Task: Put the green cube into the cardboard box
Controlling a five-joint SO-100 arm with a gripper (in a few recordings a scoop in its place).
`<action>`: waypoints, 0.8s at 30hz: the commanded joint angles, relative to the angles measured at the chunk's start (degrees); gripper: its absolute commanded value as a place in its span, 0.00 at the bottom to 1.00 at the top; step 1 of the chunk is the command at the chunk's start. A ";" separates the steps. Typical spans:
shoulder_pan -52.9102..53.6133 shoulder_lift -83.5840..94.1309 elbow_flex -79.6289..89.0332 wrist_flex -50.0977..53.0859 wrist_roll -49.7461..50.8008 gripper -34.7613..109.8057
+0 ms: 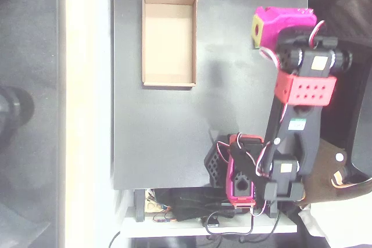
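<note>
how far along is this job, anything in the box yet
Done: nothing yet; the cardboard box has a bare floor. In hand: the gripper is at the right side of the dark table, well apart from the box; whether it grips anything cannot be told. Left: the whole placement into the box.

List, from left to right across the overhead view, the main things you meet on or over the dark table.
Cardboard box → bare dark table → magenta gripper with its yellow square tip → red perforated block on the arm.
</note>
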 commanded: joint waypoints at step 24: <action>9.67 -22.68 -9.32 0.26 0.26 0.49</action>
